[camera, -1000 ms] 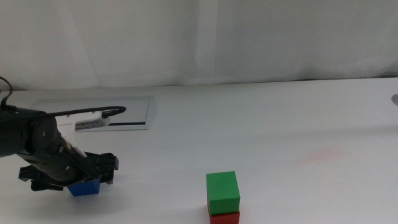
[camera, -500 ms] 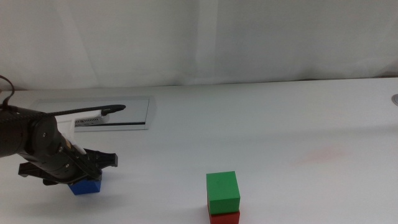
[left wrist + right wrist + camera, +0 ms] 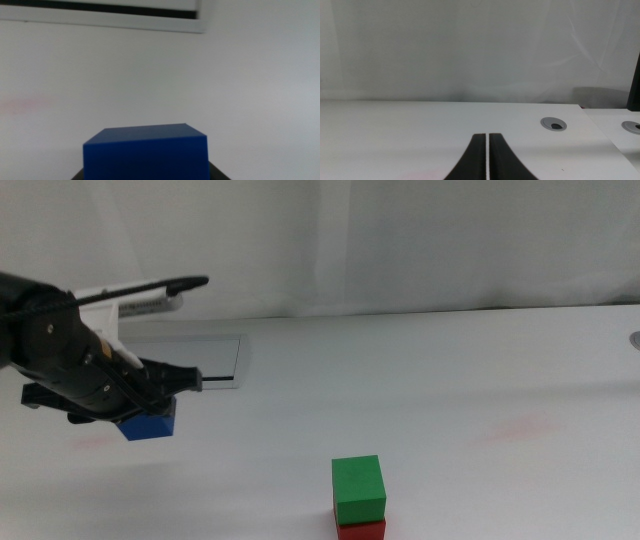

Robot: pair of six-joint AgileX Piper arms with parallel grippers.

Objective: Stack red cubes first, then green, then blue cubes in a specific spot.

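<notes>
A green cube (image 3: 358,488) sits on top of a red cube (image 3: 361,530) at the table's front centre. At the left of the middle view, my left gripper (image 3: 140,417) is shut on the blue cube (image 3: 150,425) and holds it up in the air above the table. The same blue cube (image 3: 145,152) fills the lower part of the left wrist view. My right gripper (image 3: 486,157) is out of the middle view; its wrist view shows its jaws shut with nothing between them, above bare white tabletop.
A flat silver-framed panel (image 3: 215,360) lies on the table behind the left arm, seen again as the panel (image 3: 100,12) in the left wrist view. Two round cable grommets (image 3: 553,123) sit in the tabletop near the right arm. A white curtain hangs behind the table.
The left gripper has lifted the blue cube off the table and carried it up and slightly right. The green-on-red stack has not moved.
</notes>
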